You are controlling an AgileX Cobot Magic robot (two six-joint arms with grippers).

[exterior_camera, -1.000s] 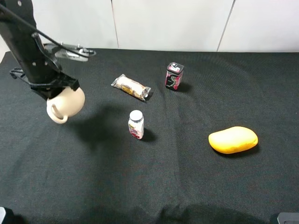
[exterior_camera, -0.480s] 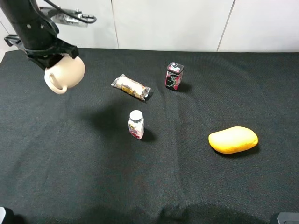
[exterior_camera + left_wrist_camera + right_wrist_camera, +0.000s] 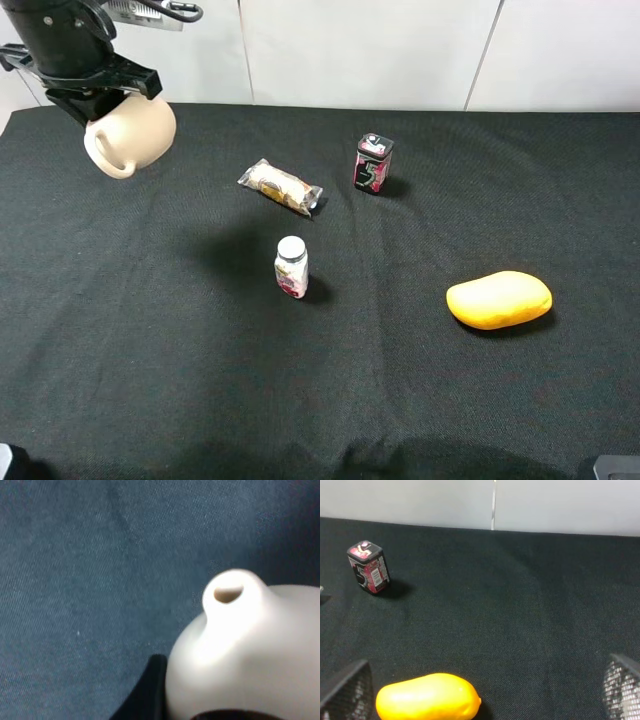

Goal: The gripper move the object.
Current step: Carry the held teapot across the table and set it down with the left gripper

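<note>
Teapot point(image 3: 132, 133) hung directly beneath the left gripper point(image 3: 95, 95), clear of the desk point(image 3: 420, 400) near its far left corner, with the loop handle turned down and to the left. Fingers point(image 3: 150, 690) were pinched on the pot's top rim, and the arm stood high, reaching steeply down. The right gripper point(image 3: 486, 682), its fingers spread and empty, sat well apart high and back from the mango point(image 3: 427, 698).

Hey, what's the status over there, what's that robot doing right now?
Left gripper shut on the teapot, held above the black cloth, far left corner. Right gripper open, empty. Snack packet nearest, well apart.
</note>
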